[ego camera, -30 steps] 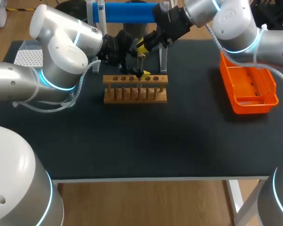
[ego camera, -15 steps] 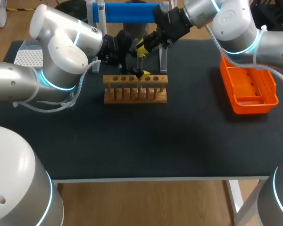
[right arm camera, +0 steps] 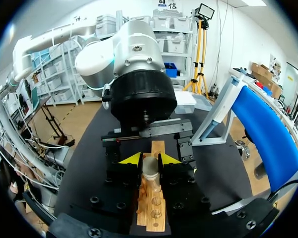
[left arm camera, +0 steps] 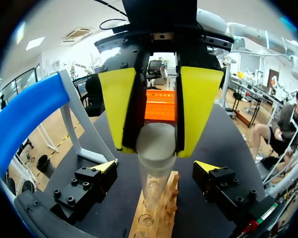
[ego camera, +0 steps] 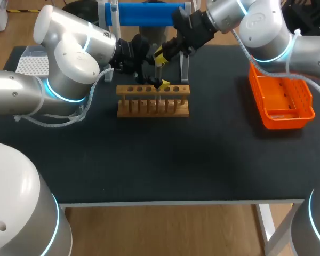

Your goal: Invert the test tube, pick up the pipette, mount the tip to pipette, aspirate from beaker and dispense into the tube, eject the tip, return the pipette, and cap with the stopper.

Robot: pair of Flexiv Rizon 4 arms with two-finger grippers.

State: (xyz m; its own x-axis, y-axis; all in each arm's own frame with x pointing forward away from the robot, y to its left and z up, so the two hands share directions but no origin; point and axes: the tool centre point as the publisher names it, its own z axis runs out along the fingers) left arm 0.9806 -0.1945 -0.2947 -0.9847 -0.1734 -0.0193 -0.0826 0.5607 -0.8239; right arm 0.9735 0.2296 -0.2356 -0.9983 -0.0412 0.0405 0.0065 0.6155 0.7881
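Test tube: the test tube (left arm camera: 156,148) is standing upright right over the wooden rack (ego camera: 152,101), at the far side of the black table (ego camera: 176,160). Its pale top end is poking up between two big yellow fingers (left arm camera: 196,109). The lower end is hanging at the rack's row of holes. Whether it's actually sitting in a hole or just above one is hard to tell.

Right gripper: the right gripper (right arm camera: 150,159) is clamping the tube near its top, one yellow tip pressing in from each side. It's coming down on the tube from the far right corner of the table.

Left gripper: the left gripper (left arm camera: 156,168) is sitting spread wide, just above the rack. Its black fingers (left arm camera: 89,183) are flanking the tube low down, with a clear gap on both sides, so they're touching nothing. The arm is reaching in from the left side.

Rack: it's lying lengthwise across the table, a little behind the middle, with both grippers meeting over its right half.

Blue stand: a blue bar on white legs (ego camera: 144,13) is standing just behind the rack, at the table's back edge.

Orange basket: an orange basket (ego camera: 281,98) is resting near the right edge, well apart from the rack.

White tray: a white dotted tray (ego camera: 32,65) is peeking out at the far left, behind the left arm.
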